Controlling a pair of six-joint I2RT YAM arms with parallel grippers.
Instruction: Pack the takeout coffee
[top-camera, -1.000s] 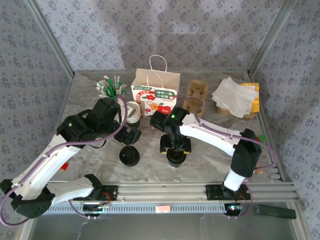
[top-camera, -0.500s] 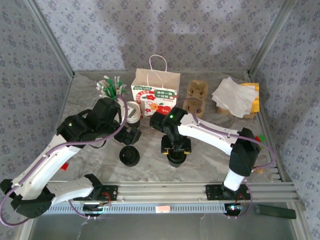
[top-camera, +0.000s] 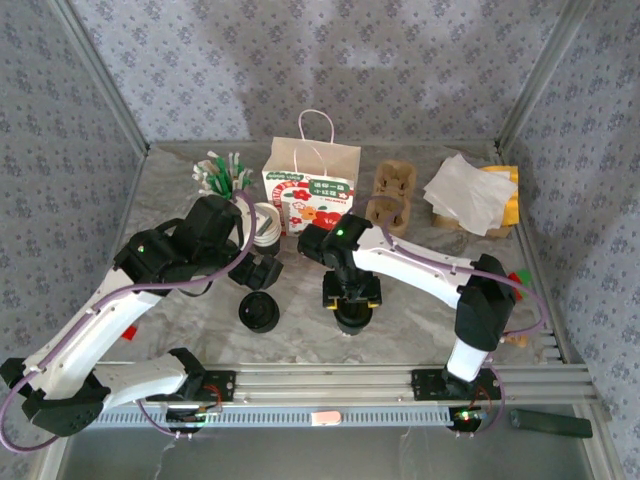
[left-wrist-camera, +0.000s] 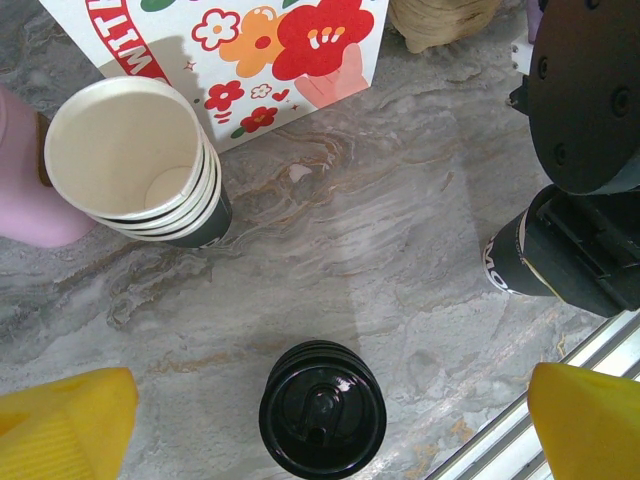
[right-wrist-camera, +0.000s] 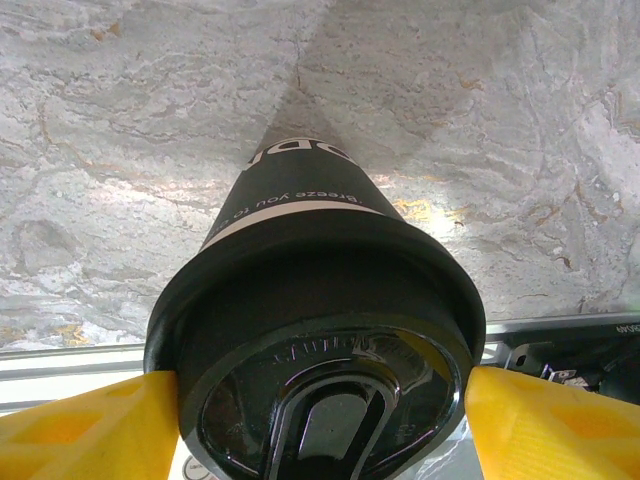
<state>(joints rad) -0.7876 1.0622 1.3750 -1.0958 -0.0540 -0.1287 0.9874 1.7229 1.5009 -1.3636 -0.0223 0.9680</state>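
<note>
The right end effector (right-wrist-camera: 320, 425) is closed on the takeout coffee (right-wrist-camera: 300, 215). In the right wrist view its yellow fingers (right-wrist-camera: 80, 435) meet the black lid's rim on both sides, at the lower left and lower right of the frame. Both are cut off by the bottom edge, but their tips can be seen. The cup stands upright on the marbled desk (right-wrist-camera: 120, 120). Its dark wall narrows toward the frame's centre and its base is hidden behind its own body. White lettering runs around the wall but is only partly legible.

From above, the cup sits just below centre, partly covered by the right end effector.

The left end effector (left-wrist-camera: 328, 420) is spread wide and holds nothing. Only two yellow tips show in the bottom corners of the left wrist view. Between them, lower centre, lies a pile of black lids (left-wrist-camera: 322, 408), and how many are stacked is unclear. At upper left a stack of lidless cups (left-wrist-camera: 130, 150) leans, touching a pink shape (left-wrist-camera: 25, 200) that is cut by the left edge and cannot be identified. The flowered paper bag (left-wrist-camera: 250, 60) is cropped at the top.
</note>
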